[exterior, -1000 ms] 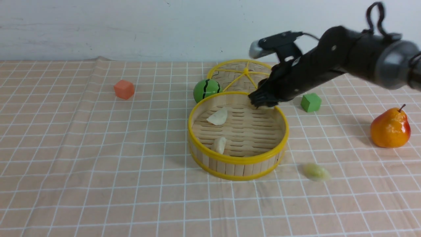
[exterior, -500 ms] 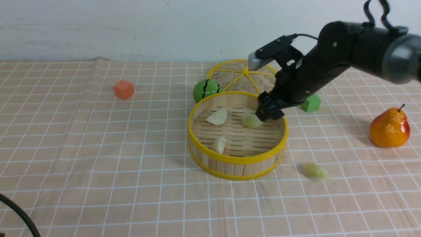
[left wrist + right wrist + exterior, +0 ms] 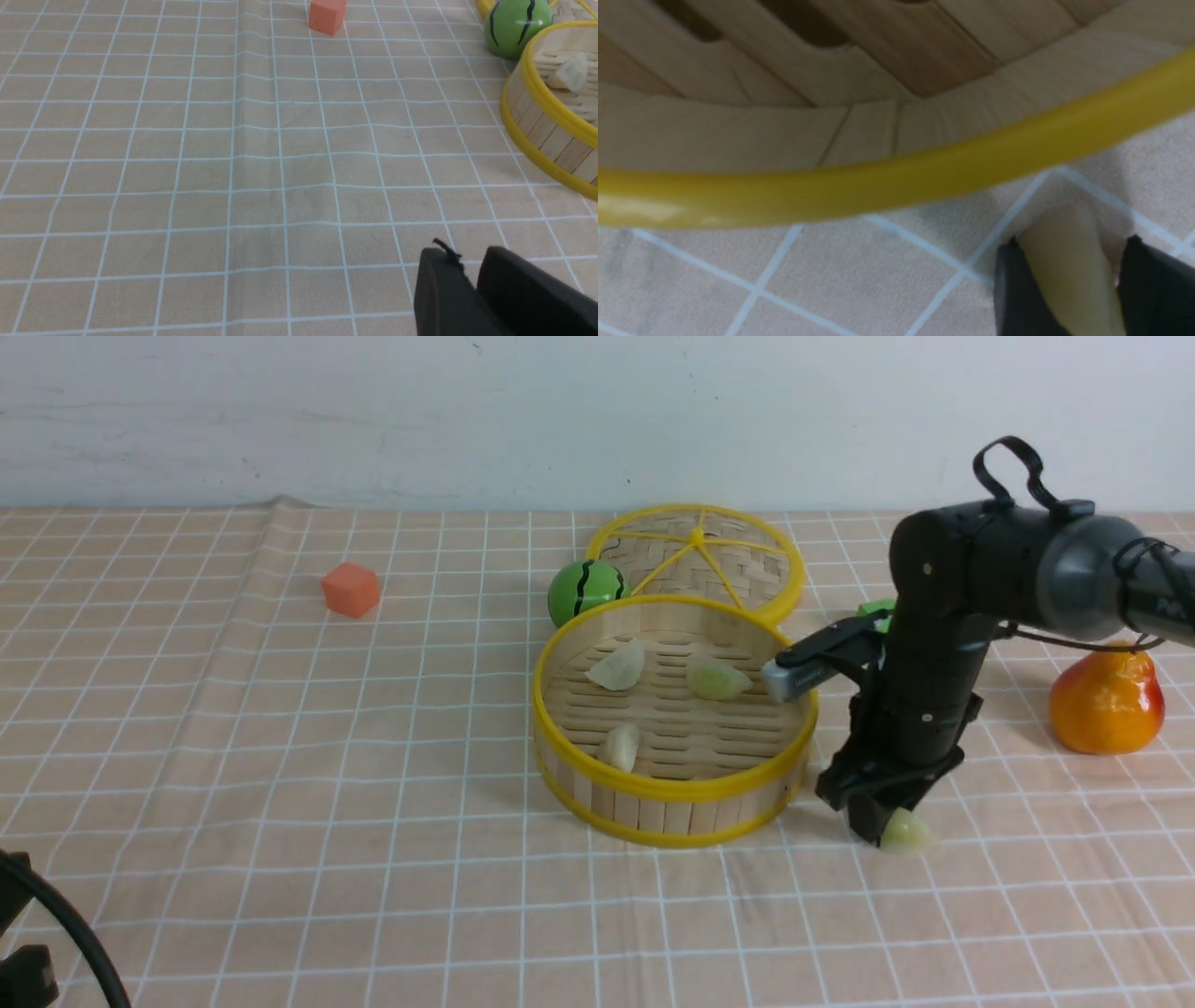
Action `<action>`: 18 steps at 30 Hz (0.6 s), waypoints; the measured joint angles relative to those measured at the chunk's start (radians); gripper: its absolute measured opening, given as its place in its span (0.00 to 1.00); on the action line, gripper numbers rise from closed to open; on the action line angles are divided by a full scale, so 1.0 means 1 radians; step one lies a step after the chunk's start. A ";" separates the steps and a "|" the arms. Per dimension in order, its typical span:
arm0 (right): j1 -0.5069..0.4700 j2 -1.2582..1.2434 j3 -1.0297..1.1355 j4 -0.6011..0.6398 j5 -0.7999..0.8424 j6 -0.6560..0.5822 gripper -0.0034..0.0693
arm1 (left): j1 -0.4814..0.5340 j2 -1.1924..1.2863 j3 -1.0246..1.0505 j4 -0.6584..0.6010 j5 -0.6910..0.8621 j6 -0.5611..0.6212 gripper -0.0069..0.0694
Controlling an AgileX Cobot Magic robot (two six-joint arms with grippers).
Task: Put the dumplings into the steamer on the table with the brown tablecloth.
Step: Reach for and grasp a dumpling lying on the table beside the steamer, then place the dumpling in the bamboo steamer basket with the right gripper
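The left gripper (image 3: 471, 268) hung well above bare cloth (image 3: 280, 756) at the table's near left. Its two black fingers stood close together with nothing between them. Whether they quite met could not be told. A red cube (image 3: 352, 590) sat far back on the left. Right of it a green striped ball (image 3: 586, 592) rested against the steamer's far wall, with the flat lid (image 3: 738, 560) lying just behind.

The steamer (image 3: 653, 793) stood upright and uncovered at mid-table. It held three dumplings (image 3: 717, 680) on its slatted floor. One white dumpling lay at the back left and another near the front wall. A pale green one lay at the back right. All three were small pleated crescents, well apart from each other.

Just right of the steamer, the fourth dumpling (image 3: 907, 833), pale yellow-green, lay on the cloth outside the basket. The right gripper (image 3: 878, 821) pointed straight down over it. Its fingers (image 3: 1017, 298) straddled the dumpling, one against its side and the other just beside it. Whether the jaws had pinched it could not be told. A green cube (image 3: 876, 609) showed behind the arm, and a pear (image 3: 1106, 700) stood at the far right.
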 joint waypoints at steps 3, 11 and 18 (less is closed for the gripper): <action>0.000 -0.005 -0.001 -0.002 0.024 0.001 0.38 | 0.000 0.000 0.000 0.000 0.002 0.000 0.25; 0.002 -0.133 -0.108 0.055 0.072 0.001 0.38 | 0.000 0.000 0.000 -0.003 0.017 0.000 0.26; 0.057 -0.164 -0.135 0.295 -0.156 -0.172 0.38 | 0.000 0.000 0.000 0.001 -0.023 0.000 0.26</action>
